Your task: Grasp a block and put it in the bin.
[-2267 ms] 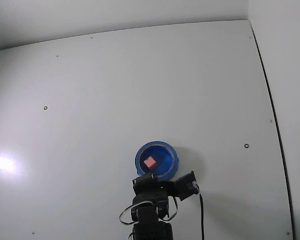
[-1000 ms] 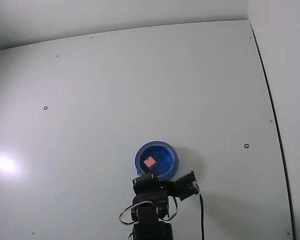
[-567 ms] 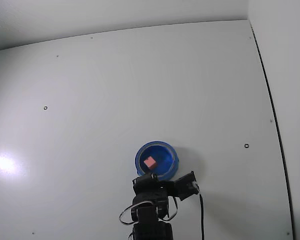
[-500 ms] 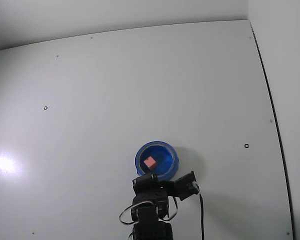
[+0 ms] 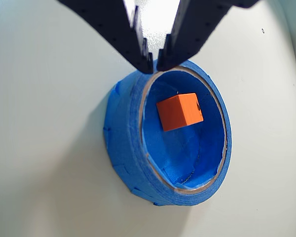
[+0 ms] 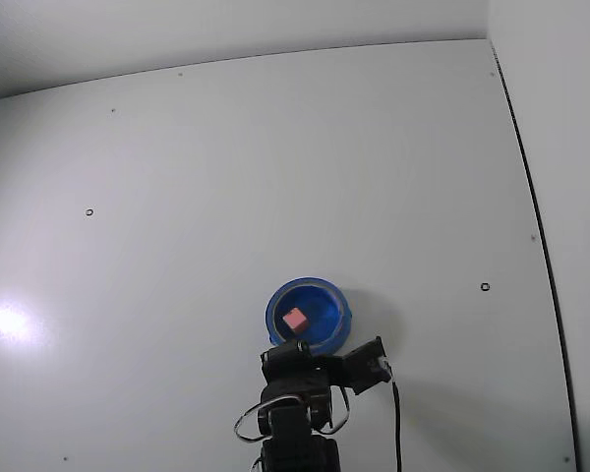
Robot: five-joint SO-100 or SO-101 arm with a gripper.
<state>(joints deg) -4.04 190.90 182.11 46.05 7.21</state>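
Observation:
The block, a small cube that looks orange in the wrist view (image 5: 179, 111) and pink-red in the fixed view (image 6: 295, 320), lies inside the bin. The bin is a round, shallow blue bowl with a thick rim (image 5: 126, 138), and it stands on the white table (image 6: 308, 293). My black gripper (image 5: 154, 63) hangs just above the bowl's rim at the top of the wrist view. Its fingertips are almost touching and hold nothing. In the fixed view the gripper (image 6: 297, 348) is at the bowl's near edge, with the arm below it.
The white table (image 6: 275, 177) spreads around the bowl, with a few small dark dots on it. A white wall runs along the right side (image 6: 570, 147). A black cable (image 6: 397, 423) hangs beside the arm.

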